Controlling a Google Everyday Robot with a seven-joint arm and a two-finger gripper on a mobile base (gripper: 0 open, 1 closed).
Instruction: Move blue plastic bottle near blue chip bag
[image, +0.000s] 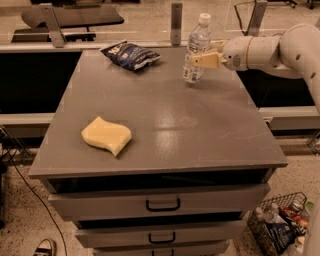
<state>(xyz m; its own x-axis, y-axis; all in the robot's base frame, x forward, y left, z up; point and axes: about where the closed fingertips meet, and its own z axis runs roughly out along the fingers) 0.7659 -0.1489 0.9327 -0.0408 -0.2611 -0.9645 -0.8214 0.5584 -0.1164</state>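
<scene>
- Floor, near left: a shoe (45, 247) pokes in at the bottom edge.
- Grey counter (175, 110) with drawers (162, 205) stacked under its near edge.
- Left of centre, towards the near side: pale yellow wavy sponge (106, 135), lying flat, well apart from everything else.
- Far edge, left of middle: blue chip bag (131, 54), crumpled, lying flat, white lettering facing up.
- Right of the bag, with bare counter between them: blue plastic bottle (198, 37), white cap on top, leaning slightly so the cap sits right of the base. Base is at the counter surface or just above it; cannot tell which.
- End effector (199, 55) reaches in from the right at the far right part of the counter. Its tan fingers (207, 60) are clamped on either side of the bottle's midsection, one in front and one behind.
- White arm (270, 50) runs off the right edge.
- Floor, near right: wire basket (260, 239) holding small bottles and clutter.
</scene>
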